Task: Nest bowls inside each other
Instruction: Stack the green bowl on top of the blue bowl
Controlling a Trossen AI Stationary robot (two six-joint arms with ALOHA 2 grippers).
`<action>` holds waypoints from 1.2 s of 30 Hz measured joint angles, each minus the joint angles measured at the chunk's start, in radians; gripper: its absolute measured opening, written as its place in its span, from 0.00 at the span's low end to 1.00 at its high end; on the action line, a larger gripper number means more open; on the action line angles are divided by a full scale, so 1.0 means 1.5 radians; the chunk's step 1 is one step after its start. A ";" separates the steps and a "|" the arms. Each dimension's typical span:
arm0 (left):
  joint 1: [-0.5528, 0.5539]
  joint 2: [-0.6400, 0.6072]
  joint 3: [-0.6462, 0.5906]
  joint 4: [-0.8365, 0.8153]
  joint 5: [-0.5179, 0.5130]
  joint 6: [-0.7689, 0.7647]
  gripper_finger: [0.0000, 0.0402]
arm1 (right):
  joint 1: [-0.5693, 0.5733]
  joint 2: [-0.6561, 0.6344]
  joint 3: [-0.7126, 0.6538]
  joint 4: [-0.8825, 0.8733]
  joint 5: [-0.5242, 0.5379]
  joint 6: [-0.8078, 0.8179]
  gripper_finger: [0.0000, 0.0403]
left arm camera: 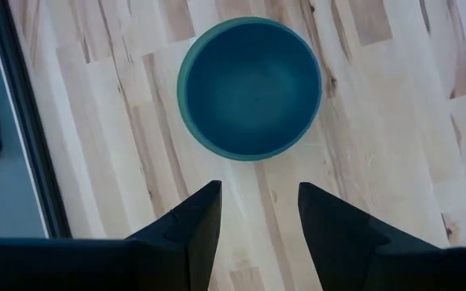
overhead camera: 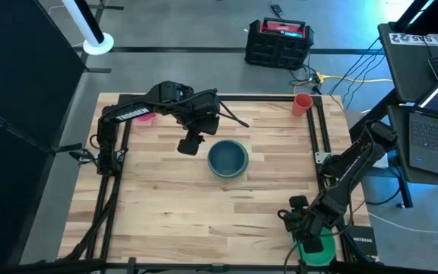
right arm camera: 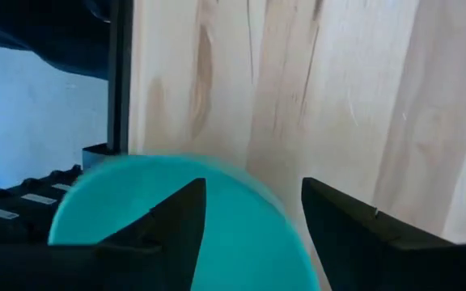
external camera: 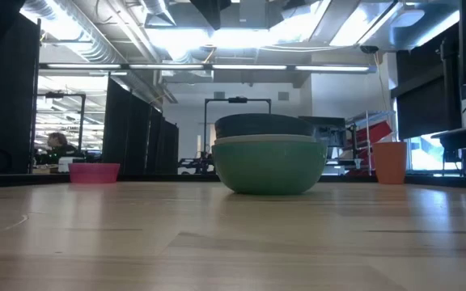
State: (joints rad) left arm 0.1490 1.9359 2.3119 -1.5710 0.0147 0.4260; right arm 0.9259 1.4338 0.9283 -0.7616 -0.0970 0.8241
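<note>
A dark teal bowl [overhead camera: 227,156] sits nested in a sage green bowl [external camera: 269,166] at the table's middle; from above [left arm camera: 249,85] the sage rim rings the teal. My left gripper [left arm camera: 257,218] hangs open above the table, just left of this stack [overhead camera: 192,144]. A pink bowl [overhead camera: 144,118] stands at the far left, partly under the left arm. At the near right corner a bright green bowl [overhead camera: 322,248] rests on the table's edge. My right gripper [right arm camera: 253,222] is open low over it, its rim [right arm camera: 285,214] between the fingers. My right gripper comes at the bright green bowl from above, pointing steeply down, one finger [right arm camera: 176,218] over the bowl's inside and the other [right arm camera: 346,226] outside its rim. Whether either finger touches the bowl I cannot tell.
An orange cup [overhead camera: 303,103] stands at the far right corner [external camera: 390,162]. Dark frame rails [overhead camera: 314,152] run along the table's left and right sides. Bare wood lies between the stack and the near edge. A black box [overhead camera: 360,242] sits beside the green bowl, on the table's right margin, outside the rail.
</note>
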 joint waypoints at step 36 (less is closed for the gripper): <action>-0.032 -0.014 0.000 0.000 0.000 -0.076 0.37 | -0.398 -0.006 -0.009 0.058 -0.034 -0.161 0.00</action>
State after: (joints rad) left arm 0.1015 1.9149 2.3119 -1.5712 0.0147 0.3127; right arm 0.3296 1.4248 0.9142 -0.6744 -0.1482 0.5824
